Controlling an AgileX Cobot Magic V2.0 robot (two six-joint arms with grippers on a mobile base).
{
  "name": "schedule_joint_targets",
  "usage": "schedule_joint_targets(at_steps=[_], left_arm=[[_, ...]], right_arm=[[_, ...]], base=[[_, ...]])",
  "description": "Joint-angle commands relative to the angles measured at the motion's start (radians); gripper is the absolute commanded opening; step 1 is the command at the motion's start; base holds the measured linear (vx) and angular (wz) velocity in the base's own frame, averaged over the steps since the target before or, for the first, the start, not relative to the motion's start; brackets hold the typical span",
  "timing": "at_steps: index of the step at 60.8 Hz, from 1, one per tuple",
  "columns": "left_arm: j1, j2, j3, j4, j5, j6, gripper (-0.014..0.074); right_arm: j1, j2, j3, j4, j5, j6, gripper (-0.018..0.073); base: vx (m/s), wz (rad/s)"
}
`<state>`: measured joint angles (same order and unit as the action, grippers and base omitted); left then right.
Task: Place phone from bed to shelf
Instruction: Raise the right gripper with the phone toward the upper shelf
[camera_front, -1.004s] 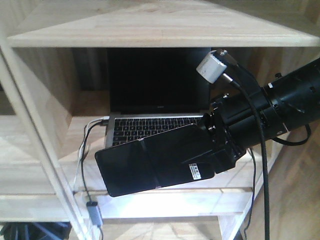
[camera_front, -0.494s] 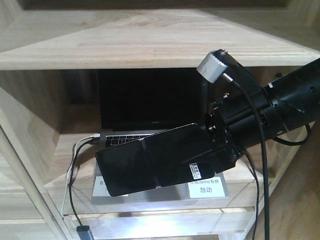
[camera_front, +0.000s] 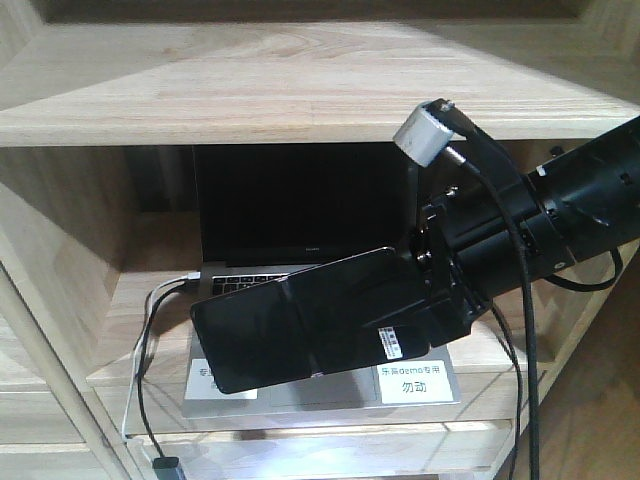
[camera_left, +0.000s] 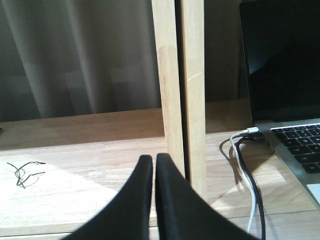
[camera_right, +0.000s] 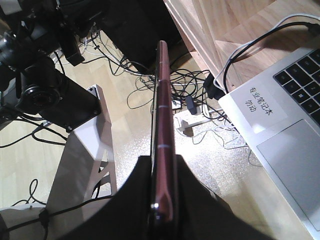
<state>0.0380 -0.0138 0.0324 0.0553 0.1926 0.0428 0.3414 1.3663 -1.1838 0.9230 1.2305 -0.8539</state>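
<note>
The pale wood shelf is filling the front view, with a silver laptop sitting open on its middle board. The right gripper is pinching the phone across its flat faces at one short end, holding it in the air in front of the laptop. Thin, stiff and glossy, the phone is probably slippery and fragile, so that flat-face grip seems soundest. The left gripper is sitting closed on nothing.

One phone, one laptop, several cables
</note>
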Motion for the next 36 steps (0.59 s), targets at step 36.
schedule_joint_targets(at_steps=[36], left_arm=[[0.000,-0.010,-0.026,-0.005,-0.070,-0.004,0.0001]], right_arm=[[-0.002,-0.035,-0.024,0.080,0.057,-0.005,-0.0001]], base=[[0.00,0.00]])
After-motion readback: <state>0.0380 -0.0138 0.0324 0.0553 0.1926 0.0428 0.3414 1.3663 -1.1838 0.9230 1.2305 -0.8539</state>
